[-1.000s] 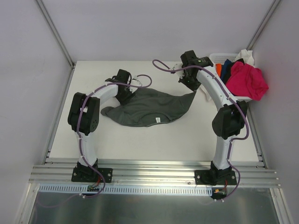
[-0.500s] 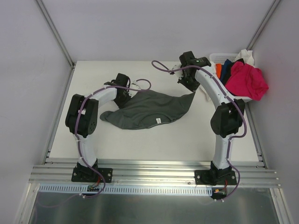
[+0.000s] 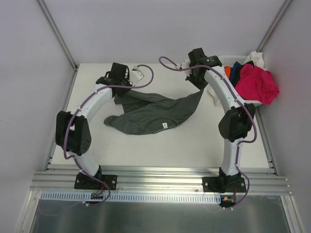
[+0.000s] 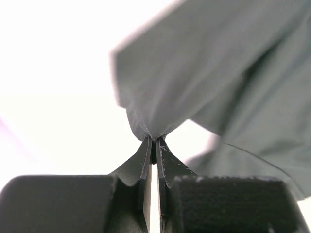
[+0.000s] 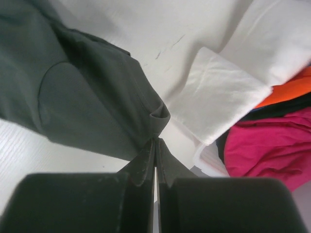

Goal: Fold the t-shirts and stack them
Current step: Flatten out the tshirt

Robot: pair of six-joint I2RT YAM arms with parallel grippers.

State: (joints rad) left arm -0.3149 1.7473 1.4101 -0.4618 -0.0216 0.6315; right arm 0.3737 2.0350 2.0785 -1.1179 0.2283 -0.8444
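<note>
A dark charcoal grey t-shirt (image 3: 153, 112) hangs stretched between both arms over the middle of the table, its lower part resting on the surface. My left gripper (image 3: 120, 87) is shut on its left corner, and the cloth (image 4: 194, 73) hangs down from the pinched jaws (image 4: 154, 141). My right gripper (image 3: 198, 83) is shut on the right corner of the same shirt (image 5: 92, 97), the cloth bunched at the tips (image 5: 156, 140). Magenta-pink (image 3: 257, 82), orange (image 3: 227, 73), navy (image 3: 236, 68) and white (image 3: 256, 58) t-shirts lie piled at the back right.
A white plastic basket (image 3: 227, 59) holds the pile at the table's back right corner, with a white cloth (image 5: 214, 92) draped over its rim. Metal frame posts and grey walls enclose the white table (image 3: 194, 145). A rail runs along the near edge.
My left gripper has shut on the grey shirt's left corner and lifted it up and towards the back. The right gripper has stayed shut on the other corner.
</note>
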